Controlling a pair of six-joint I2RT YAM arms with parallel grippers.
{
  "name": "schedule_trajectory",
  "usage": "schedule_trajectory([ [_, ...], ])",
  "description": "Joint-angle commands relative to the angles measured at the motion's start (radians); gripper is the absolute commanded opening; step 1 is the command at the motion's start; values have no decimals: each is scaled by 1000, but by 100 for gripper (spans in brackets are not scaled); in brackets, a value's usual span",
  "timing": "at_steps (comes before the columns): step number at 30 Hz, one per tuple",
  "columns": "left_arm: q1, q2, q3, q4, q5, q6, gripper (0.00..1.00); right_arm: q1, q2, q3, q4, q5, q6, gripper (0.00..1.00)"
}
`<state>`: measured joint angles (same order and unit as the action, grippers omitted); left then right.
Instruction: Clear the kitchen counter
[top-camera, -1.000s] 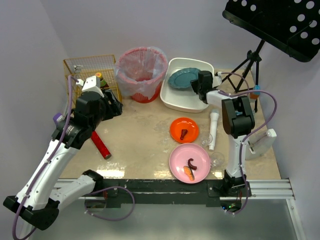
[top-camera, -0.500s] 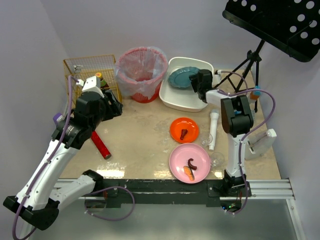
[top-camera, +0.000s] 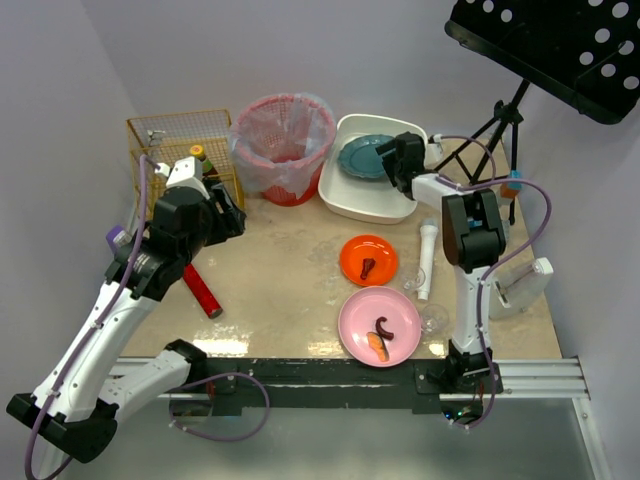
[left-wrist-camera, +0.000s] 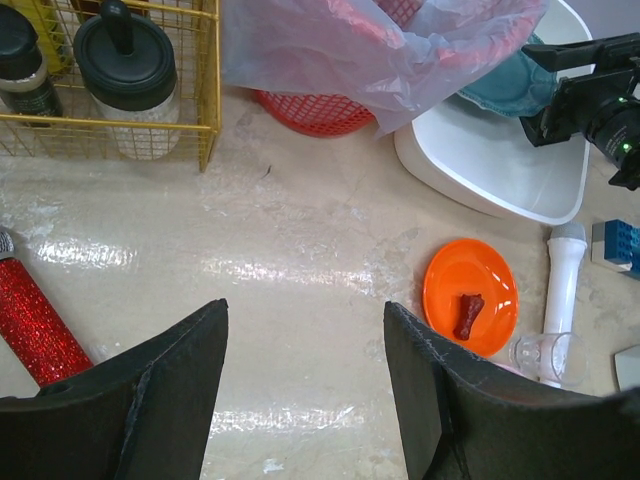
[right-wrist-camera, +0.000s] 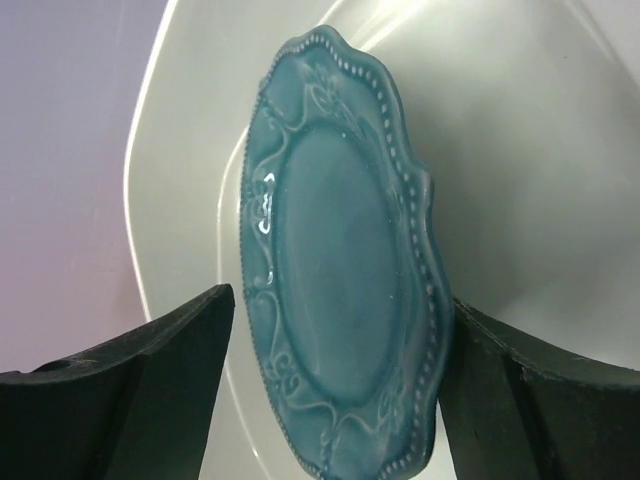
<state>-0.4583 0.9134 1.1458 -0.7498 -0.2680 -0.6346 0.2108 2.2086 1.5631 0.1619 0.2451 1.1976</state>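
At the far left corner of the beige marbled kitchen counter (top-camera: 285, 255) stood a yellow wire basket (top-camera: 165, 135) holding dark-capped bottles. The left gripper (left-wrist-camera: 302, 315) hovered above the counter near the basket, its black fingers spread apart with nothing between them. A red glittery cylinder (top-camera: 201, 290) lay on the surface under that arm. Further right stood a red mesh bin (top-camera: 283, 150) lined with clear plastic, then a white rectangular tub (top-camera: 375, 205) holding a scalloped teal ceramic plate (right-wrist-camera: 330, 190). The right gripper (right-wrist-camera: 340, 300) hung over that plate, jaws wide and gripping nothing. Nearer lay a round orange plate (top-camera: 368, 258), a round pink plate (top-camera: 378, 325), a white plastic cylinder (top-camera: 427, 258) and a clear glass (top-camera: 435, 318).
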Motion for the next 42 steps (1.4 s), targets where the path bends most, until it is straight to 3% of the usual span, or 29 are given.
schedule_trajectory([
  [1, 4, -8, -15, 24, 18, 9, 68, -4, -3, 74, -50, 34, -47, 80],
  [19, 4, -11, -35, 43, 46, -2, 68, -4, -35, 150, -277, 158, -147, 81],
  [42, 4, -38, -49, 47, 67, -10, 67, -4, -145, 153, -371, 237, -230, 81],
])
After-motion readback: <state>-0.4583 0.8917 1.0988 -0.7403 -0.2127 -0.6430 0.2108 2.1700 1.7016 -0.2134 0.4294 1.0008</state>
